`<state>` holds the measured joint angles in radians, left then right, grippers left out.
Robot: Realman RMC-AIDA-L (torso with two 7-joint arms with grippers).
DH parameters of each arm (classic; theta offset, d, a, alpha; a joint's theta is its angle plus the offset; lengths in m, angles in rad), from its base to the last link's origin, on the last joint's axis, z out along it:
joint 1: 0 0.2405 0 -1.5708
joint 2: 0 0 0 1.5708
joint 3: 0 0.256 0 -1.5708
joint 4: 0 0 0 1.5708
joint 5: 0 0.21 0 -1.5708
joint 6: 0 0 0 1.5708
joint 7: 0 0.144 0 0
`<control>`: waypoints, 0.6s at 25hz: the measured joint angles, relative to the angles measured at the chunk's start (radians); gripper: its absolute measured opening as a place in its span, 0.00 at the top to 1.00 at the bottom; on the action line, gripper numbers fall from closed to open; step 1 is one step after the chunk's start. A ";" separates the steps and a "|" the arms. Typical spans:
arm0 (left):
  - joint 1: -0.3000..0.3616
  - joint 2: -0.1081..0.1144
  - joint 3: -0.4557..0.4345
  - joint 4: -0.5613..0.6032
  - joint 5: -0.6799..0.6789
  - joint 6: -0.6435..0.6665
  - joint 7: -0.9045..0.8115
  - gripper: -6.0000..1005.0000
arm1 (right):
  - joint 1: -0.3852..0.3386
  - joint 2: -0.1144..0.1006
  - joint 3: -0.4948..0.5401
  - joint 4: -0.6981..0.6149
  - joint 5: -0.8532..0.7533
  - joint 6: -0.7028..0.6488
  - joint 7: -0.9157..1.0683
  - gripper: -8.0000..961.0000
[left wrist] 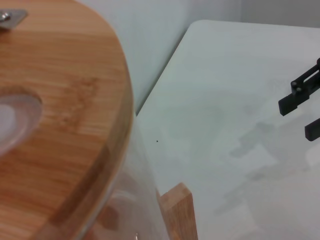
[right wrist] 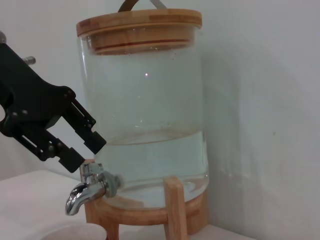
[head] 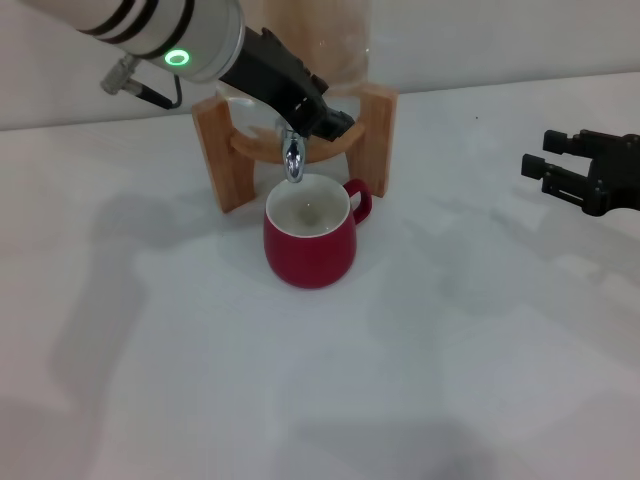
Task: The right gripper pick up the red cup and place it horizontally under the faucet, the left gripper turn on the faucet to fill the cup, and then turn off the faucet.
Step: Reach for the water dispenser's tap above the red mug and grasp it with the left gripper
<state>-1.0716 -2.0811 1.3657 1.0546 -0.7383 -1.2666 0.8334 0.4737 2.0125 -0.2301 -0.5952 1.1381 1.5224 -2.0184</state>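
The red cup stands upright on the white table, its off-white inside facing up, directly under the faucet. The chrome faucet sticks out of the glass dispenser jar on its wooden stand. No water stream shows at the spout. My left gripper reaches in from the upper left and sits right at the top of the faucet; it also shows in the right wrist view. My right gripper is open and empty, hovering at the right, well clear of the cup.
The jar is about half full of water under a bamboo lid. The cup's rim shows just below the spout. A wall stands close behind the stand. The right gripper shows far off in the left wrist view.
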 joint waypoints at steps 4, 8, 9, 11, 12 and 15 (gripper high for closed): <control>-0.001 -0.001 0.002 -0.001 -0.001 0.004 0.004 0.50 | -0.001 0.000 0.000 0.000 0.000 -0.001 -0.002 0.51; -0.003 -0.001 0.003 -0.007 -0.006 0.006 0.007 0.50 | -0.001 0.000 0.001 0.001 0.000 -0.001 -0.002 0.51; -0.003 -0.001 0.003 -0.008 -0.007 0.006 0.007 0.50 | -0.001 0.000 0.001 0.001 0.000 -0.001 -0.002 0.51; -0.003 -0.001 0.003 -0.009 -0.008 0.007 0.008 0.50 | -0.001 0.000 0.002 0.001 0.000 -0.001 -0.002 0.51; -0.003 -0.001 0.003 -0.009 -0.008 0.007 0.008 0.50 | -0.001 0.000 0.002 0.001 0.000 -0.001 -0.002 0.51; -0.002 -0.001 0.003 -0.011 -0.008 0.007 0.008 0.50 | -0.001 0.000 0.002 0.002 0.000 -0.001 -0.002 0.51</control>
<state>-1.0740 -2.0823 1.3683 1.0437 -0.7468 -1.2597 0.8418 0.4724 2.0125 -0.2285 -0.5936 1.1382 1.5216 -2.0203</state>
